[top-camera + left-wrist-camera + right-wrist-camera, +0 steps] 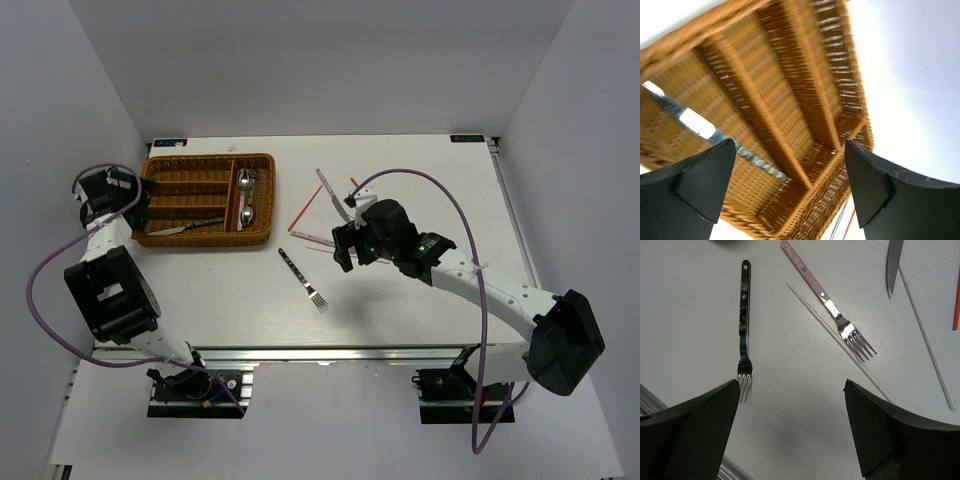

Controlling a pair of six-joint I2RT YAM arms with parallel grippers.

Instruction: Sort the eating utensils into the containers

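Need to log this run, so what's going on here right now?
Two robot arms are sorting cutlery into a wicker tray. The left hand hovers open and empty over the tray, which holds spoons in one compartment and a knife in another. The right hand, also open and empty, hangs over the table above a dark-handled fork and a pink-handled fork. An orange chopstick and a second knife also lie loose on the table.

knife [893,265] and orange chopstick [957,305] run off the right wrist view's edges; the wicker tray [790,100] is blurred.
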